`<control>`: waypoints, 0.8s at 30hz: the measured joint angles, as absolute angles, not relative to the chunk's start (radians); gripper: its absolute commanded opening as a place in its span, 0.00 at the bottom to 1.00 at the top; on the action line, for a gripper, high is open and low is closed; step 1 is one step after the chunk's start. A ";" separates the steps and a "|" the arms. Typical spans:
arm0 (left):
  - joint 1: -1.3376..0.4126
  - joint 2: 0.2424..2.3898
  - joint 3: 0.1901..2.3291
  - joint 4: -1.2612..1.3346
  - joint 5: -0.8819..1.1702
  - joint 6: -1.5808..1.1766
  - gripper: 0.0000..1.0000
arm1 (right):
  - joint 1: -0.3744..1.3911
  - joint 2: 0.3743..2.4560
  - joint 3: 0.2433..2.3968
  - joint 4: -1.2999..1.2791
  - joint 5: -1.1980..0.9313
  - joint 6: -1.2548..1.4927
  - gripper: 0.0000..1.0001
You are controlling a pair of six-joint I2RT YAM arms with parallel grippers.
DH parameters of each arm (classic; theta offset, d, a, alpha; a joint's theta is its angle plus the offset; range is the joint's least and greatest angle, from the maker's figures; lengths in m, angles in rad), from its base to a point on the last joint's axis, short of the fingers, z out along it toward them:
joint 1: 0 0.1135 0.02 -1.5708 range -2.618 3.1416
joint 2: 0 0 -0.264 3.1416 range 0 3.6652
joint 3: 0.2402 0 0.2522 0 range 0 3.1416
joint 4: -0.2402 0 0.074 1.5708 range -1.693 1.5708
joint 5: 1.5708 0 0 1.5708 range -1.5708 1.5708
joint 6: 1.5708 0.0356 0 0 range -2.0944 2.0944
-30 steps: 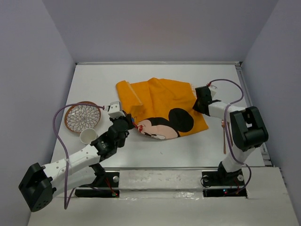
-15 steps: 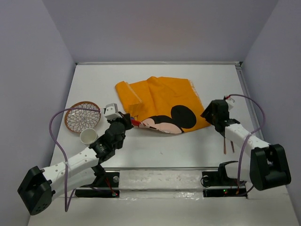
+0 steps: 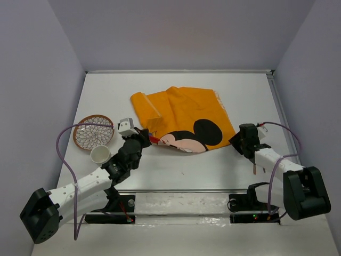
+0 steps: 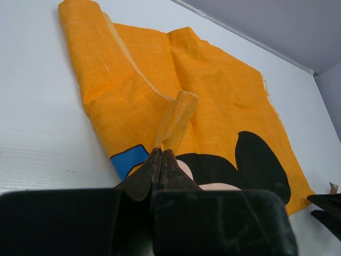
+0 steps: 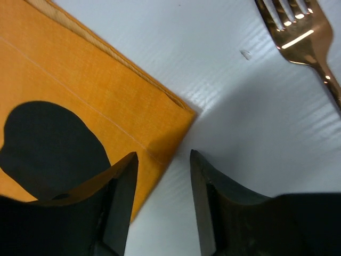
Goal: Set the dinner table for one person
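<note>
The white dinner table [image 3: 106, 90] carries a crumpled orange Mickey Mouse placemat [image 3: 186, 114] at its middle. My left gripper [image 3: 149, 137] is shut on a raised fold of the placemat's near-left edge. The left wrist view shows that pinched fold [image 4: 176, 114] rising from my left gripper [image 4: 162, 154]. My right gripper [image 3: 238, 140] is open at the placemat's near-right corner. In the right wrist view my right gripper [image 5: 162, 157] is low over that corner of the placemat [image 5: 80, 80], one finger over cloth and one over bare table.
A patterned brown plate [image 3: 93, 132] and a white cup [image 3: 99, 154] sit at the left, beside the left arm. A copper fork [image 3: 254, 162] lies on the table right of the placemat, partly under the right arm; its tines show in the right wrist view [image 5: 298, 32].
My right gripper has swung from the placemat's right edge toward the near side, down to its near-right corner. My left gripper still holds the fold and has barely moved.
</note>
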State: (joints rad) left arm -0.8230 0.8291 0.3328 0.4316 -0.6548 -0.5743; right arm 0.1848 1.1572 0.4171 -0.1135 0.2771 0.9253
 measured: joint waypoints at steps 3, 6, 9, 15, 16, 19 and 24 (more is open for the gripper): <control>-0.823 0.829 0.328 0.439 -0.655 -0.574 0.00 | 0.184 1.219 0.426 -0.039 0.268 0.970 0.36; -0.823 0.830 0.324 0.440 -0.655 -0.574 0.00 | 0.184 1.244 0.427 -0.007 0.262 1.013 0.30; -0.823 0.837 0.324 0.445 -0.655 -0.573 0.00 | 0.184 1.264 0.427 0.017 0.253 1.045 0.16; -0.823 0.841 0.324 0.446 -0.657 -0.558 0.00 | 0.184 1.287 0.422 0.051 0.253 1.092 0.00; -0.823 0.841 0.324 0.446 -0.659 -0.554 0.00 | 0.184 1.278 0.417 0.053 0.255 1.093 0.00; -0.823 0.845 0.332 0.446 -0.664 -0.538 0.00 | 0.184 1.224 0.399 0.052 0.271 1.087 0.00; -0.823 0.854 0.384 0.444 -0.678 -0.493 0.00 | 0.185 1.051 0.395 0.044 0.299 0.986 0.00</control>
